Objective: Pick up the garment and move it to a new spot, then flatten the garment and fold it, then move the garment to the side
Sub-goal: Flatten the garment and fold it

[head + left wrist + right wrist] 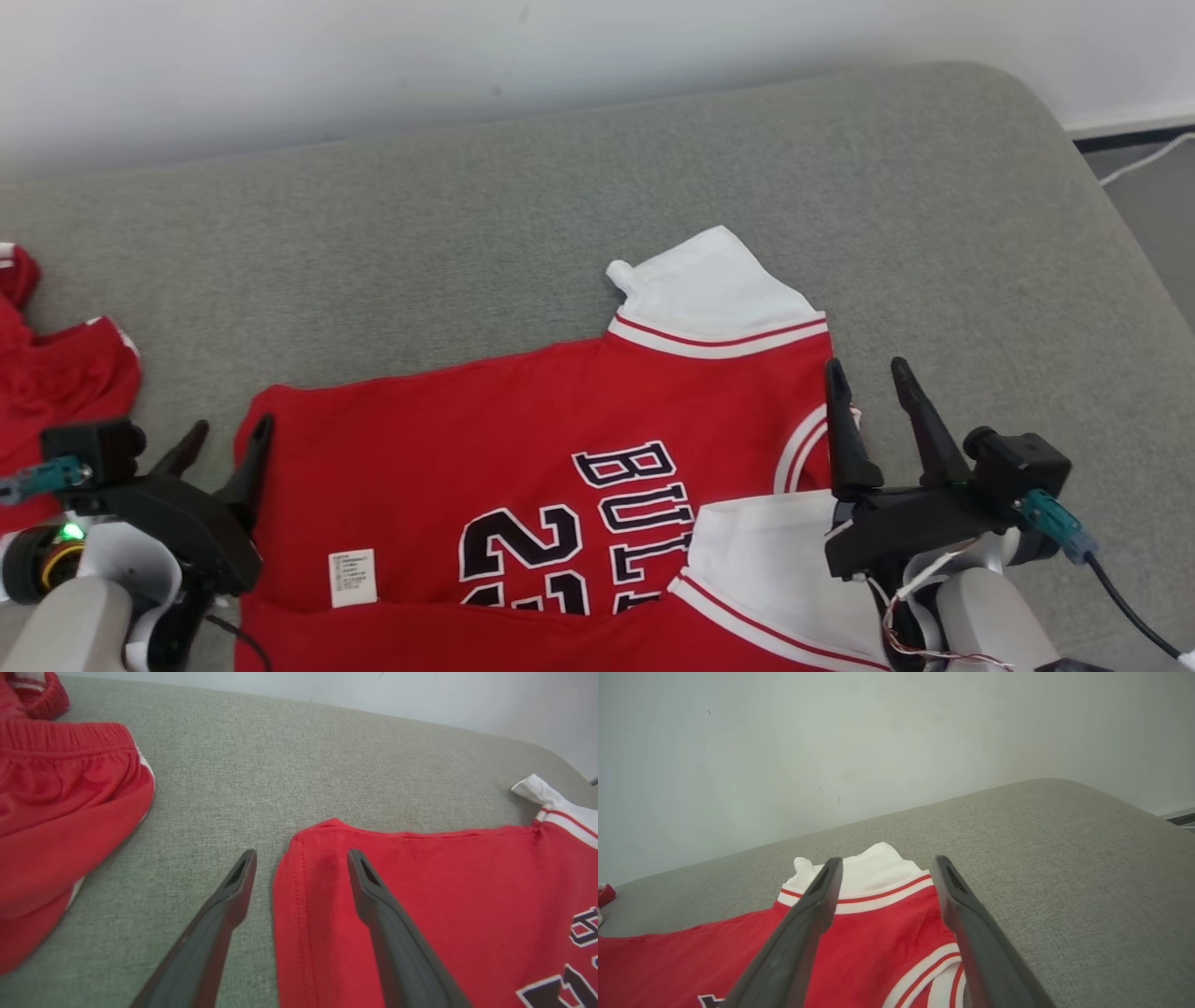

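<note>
Head view: open cushion (560, 187) beyond jersey (448, 411) edge.

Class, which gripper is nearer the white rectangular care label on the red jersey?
Left. The left gripper is just left of the care label; the right gripper is across the red jersey.

Left gripper (233, 423) and right gripper (864, 364): each has two long tapered black fingers (845, 439), a matte black mount, a boxy camera (1018, 467) with a teal connector (1050, 523) and a pale grey forearm (990, 616); green light (70, 532) at left wrist, thin red-white wires (896, 621) at right.
</note>
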You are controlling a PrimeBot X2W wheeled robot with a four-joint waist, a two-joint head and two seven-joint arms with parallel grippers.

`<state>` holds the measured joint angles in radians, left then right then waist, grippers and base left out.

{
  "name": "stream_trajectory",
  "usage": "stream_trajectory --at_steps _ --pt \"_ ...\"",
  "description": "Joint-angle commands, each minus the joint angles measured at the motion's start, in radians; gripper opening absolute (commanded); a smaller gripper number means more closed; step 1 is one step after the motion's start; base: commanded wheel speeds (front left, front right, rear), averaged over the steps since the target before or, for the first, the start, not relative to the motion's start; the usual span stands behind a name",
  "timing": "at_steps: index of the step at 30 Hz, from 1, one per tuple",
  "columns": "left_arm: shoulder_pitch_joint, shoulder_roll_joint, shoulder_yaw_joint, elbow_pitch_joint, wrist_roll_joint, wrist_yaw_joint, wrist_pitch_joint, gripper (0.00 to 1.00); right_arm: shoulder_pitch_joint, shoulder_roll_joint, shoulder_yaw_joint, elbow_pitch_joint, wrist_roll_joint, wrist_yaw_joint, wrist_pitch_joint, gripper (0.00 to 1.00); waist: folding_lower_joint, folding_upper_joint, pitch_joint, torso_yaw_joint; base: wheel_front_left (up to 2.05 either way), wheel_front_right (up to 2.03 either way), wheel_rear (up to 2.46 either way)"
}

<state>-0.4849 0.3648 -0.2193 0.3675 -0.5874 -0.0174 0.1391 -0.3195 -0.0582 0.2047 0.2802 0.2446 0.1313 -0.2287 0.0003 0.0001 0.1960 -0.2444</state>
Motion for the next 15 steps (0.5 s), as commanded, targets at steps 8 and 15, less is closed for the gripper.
stream_trajectory --at_steps 8,15 --pt "-0.056 0.013 -0.003 0.061 -0.006 -0.006 0.019 1.0 -0.048 0.009 0.033 0.088 0.028 -0.001 -0.031 1.0 -0.0003 -0.0001 0.034 -0.046 0.0 0.0 0.0" --pt "-0.073 0.016 -0.018 0.123 0.005 0.006 0.024 1.0 -0.062 0.008 0.044 0.117 0.045 -0.001 -0.037 1.0 -0.0003 -0.0001 0.026 -0.058 0.0 0.0 0.0"
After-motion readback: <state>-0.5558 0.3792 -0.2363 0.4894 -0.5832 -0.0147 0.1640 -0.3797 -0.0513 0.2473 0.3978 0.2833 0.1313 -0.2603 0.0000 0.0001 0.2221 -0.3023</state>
